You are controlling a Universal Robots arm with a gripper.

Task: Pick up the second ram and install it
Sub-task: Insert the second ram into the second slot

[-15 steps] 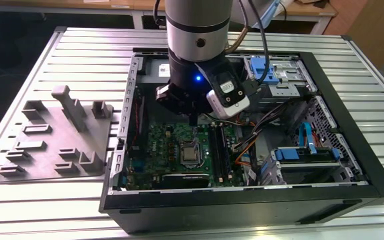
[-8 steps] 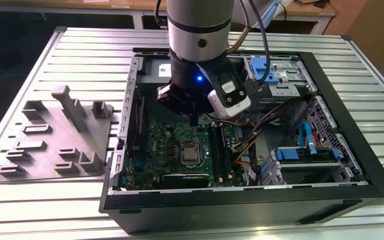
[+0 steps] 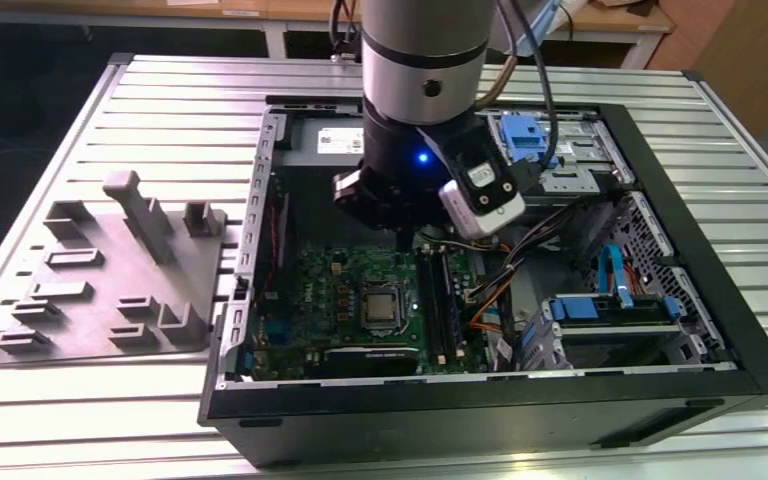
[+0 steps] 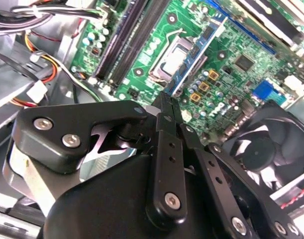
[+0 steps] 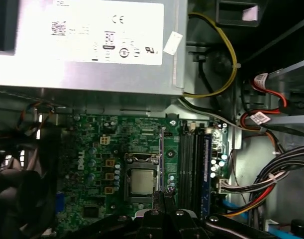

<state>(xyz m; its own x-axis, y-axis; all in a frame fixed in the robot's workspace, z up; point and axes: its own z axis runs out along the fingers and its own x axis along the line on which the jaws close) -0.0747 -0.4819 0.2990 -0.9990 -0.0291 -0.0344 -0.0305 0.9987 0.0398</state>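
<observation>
My gripper [image 4: 166, 99] is shut on the second ram [image 4: 199, 55], a slim blue-green stick that reaches forward from the fingertips. The first wrist view shows the ram [image 5: 160, 159] edge-on as a thin line rising from the gripper [image 5: 160, 195]. It hangs above the green motherboard [image 5: 92, 149], over the processor's [image 5: 142, 180] edge and beside the long black slots [image 5: 189, 169]. In the exterior view the gripper [image 3: 402, 238] sits low inside the open case, just above the board and beside the slots [image 3: 435, 300].
A grey power supply [image 5: 92, 45] lies beyond the board. Cable bundles [image 5: 261, 189] crowd the side past the slots. A black fan [image 4: 263, 149] sits by the board. A grey parts fixture [image 3: 117, 270] lies on the table at the exterior view's left. Blue drive brackets [image 3: 611, 305] stand inside the case.
</observation>
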